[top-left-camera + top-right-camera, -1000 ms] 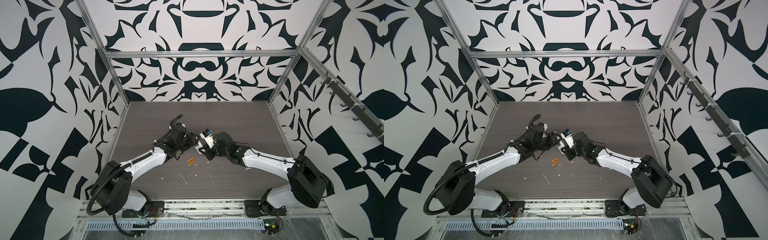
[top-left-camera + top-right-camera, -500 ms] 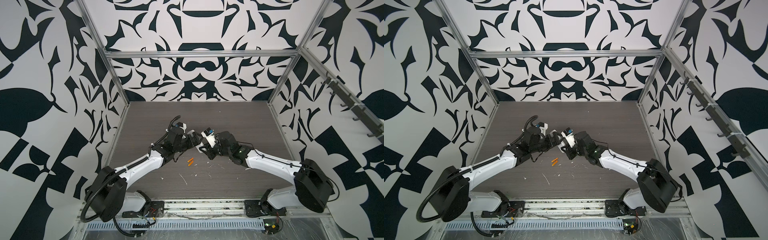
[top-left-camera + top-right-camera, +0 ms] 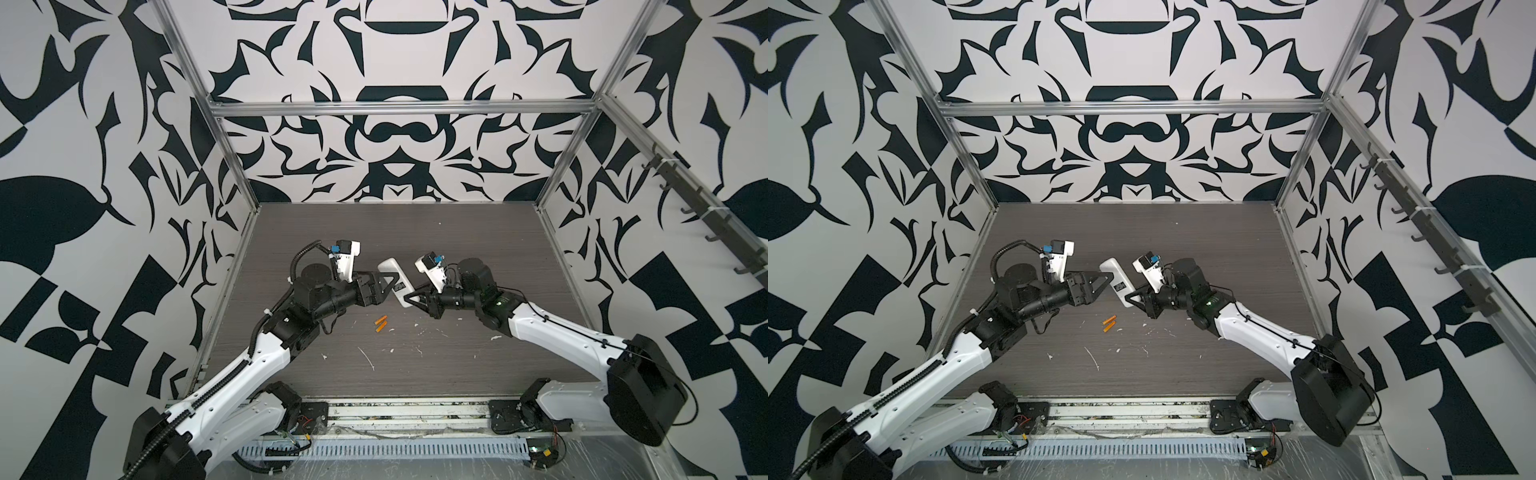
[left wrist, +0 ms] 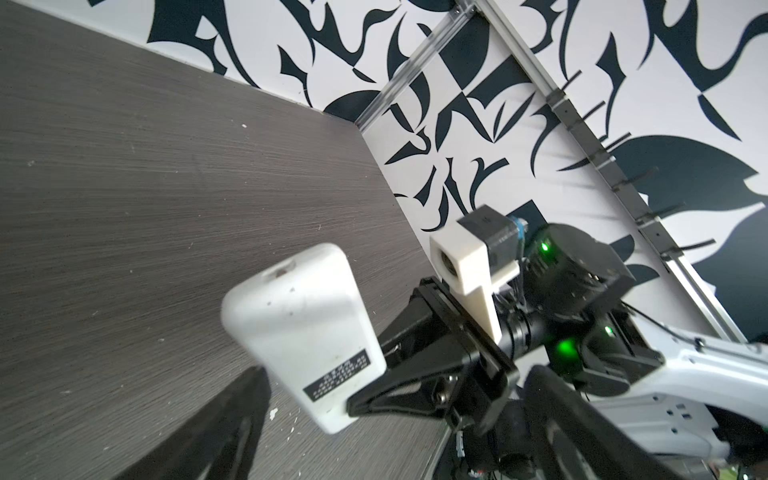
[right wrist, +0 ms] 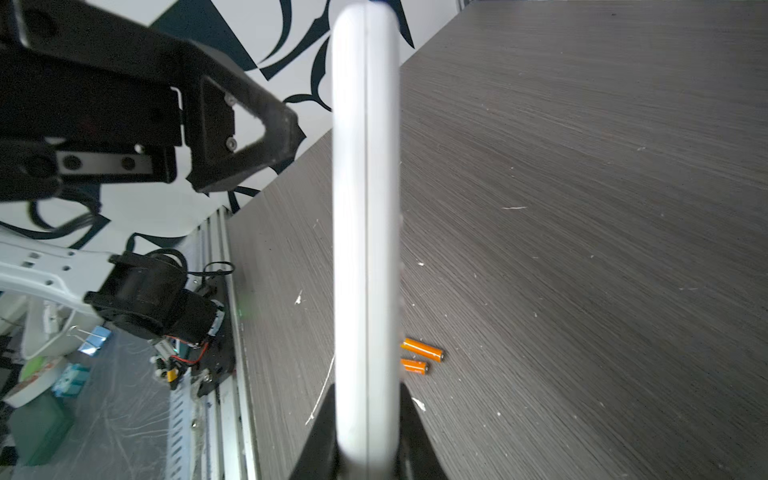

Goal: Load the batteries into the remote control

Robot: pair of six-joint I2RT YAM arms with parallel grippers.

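Remote control (image 3: 397, 280) held off the desk (image 3: 457, 249) by the right hand (image 3: 409, 300), clamped on its near end; plain white back with dark label faces up in both top views. Right wrist view shows it edge-on (image 5: 365, 232), pinched between the two fingers at the very bottom, so most of its length is cantilevered.

Left hand (image 3: 384, 287) spread wide, fingers just beside the remote's side edge, not gripping. Cannot tell from the top views if a fingertip touches it.

Batteries (image 3: 381, 324) both lie on the desk, side by side, below and between the two hands, among white paint flecks (image 3: 365, 357). Neither loaded. No open battery compartment visible; the back looks closed.

Risks, my read:
- End-only grip: any push from the left hand levers the remote and it may twist or slip out.
- A dropped remote could land on the batteries and send them rolling.
- Cover likely needs sliding force along the body, straight against that weak pinch.
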